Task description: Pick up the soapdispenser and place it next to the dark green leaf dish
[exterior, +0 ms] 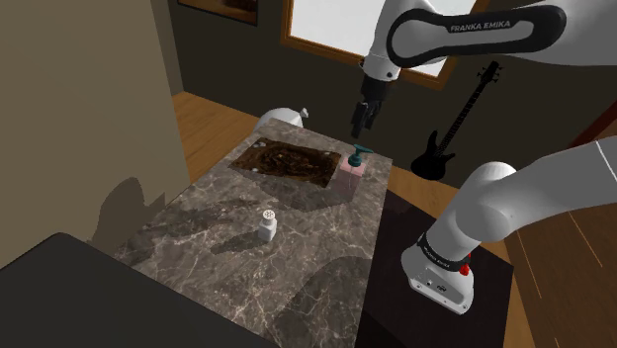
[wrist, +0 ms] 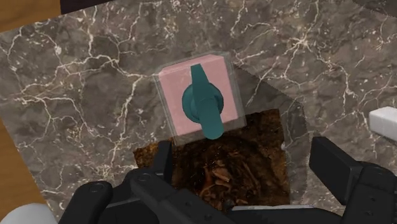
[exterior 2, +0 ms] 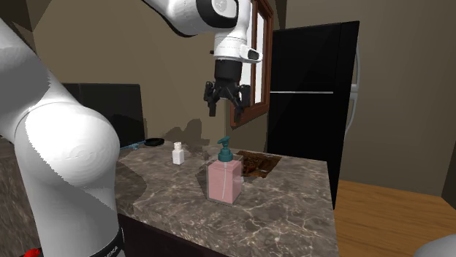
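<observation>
A: Entry 1. Where do we log the soap dispenser (exterior: pixel 354 168)?
B: Right of centre in the shoulder view, upright on the marble counter (exterior: pixel 198 232), at the right-hand end of the dark brown leafy dish (exterior: pixel 287 161). We read it as just beside the dish, possibly touching. Pink body, teal pump.
A: And the gripper (exterior: pixel 362 121)?
B: It hangs directly above the dispenser in that frame, well clear of the pump. The second exterior view agrees. The 2 fingers stand wide apart, holding nothing.
A: Alignment?
B: In the wrist view the dispenser sits beyond the fingertips, not between them. The spout's long axis runs nearly square to the line joining the fingers, a little skewed. We judge that a small shift forward, then a straight descent, would bracket the body's flat sides.
A: Hazard?
B: The small white bottle (exterior: pixel 268 225) is well apart. The dish edge is the close neighbour.
</observation>
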